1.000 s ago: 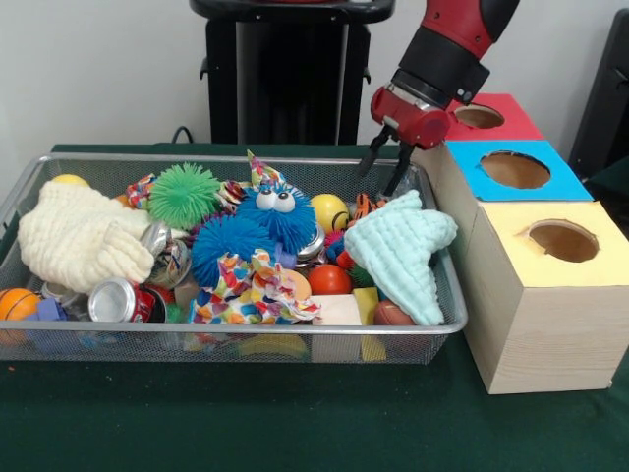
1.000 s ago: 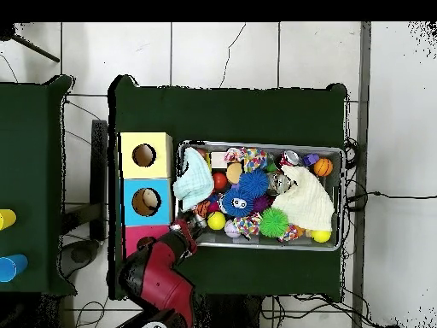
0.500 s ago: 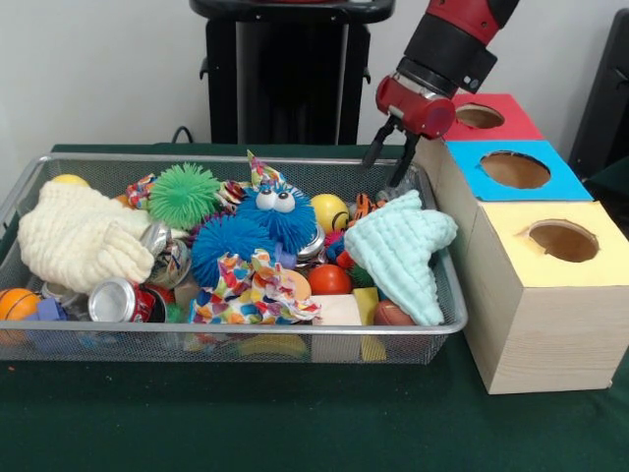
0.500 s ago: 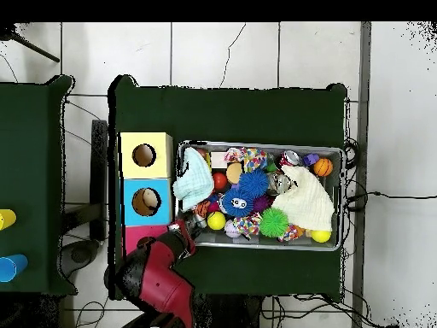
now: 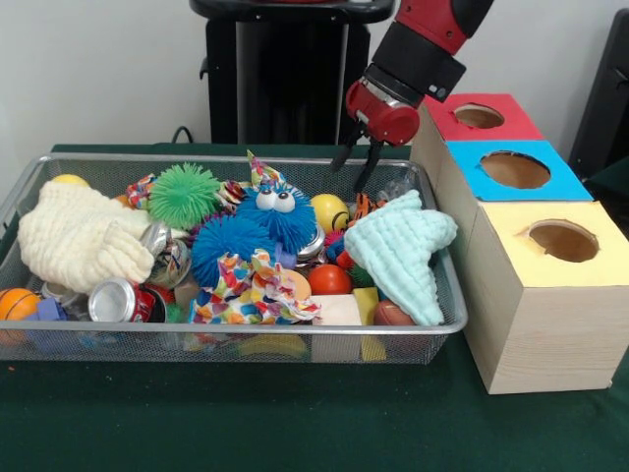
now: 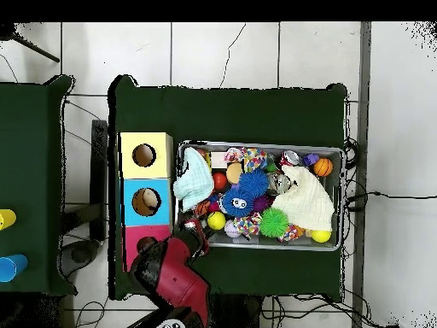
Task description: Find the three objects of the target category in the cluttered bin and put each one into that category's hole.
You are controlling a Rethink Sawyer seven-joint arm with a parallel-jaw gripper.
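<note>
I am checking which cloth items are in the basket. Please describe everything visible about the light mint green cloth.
The mint cloth looks like soft, ribbed or waffle-textured fabric, pale mint green, crumpled into a rough triangle. It lies at the end of the wire basket nearest the wooden boxes, draped on top of other toys, with its lower corner hanging down towards the basket's front wall. A red ball sits beside it. The end effector hangs above and behind it, open, not touching.
</note>
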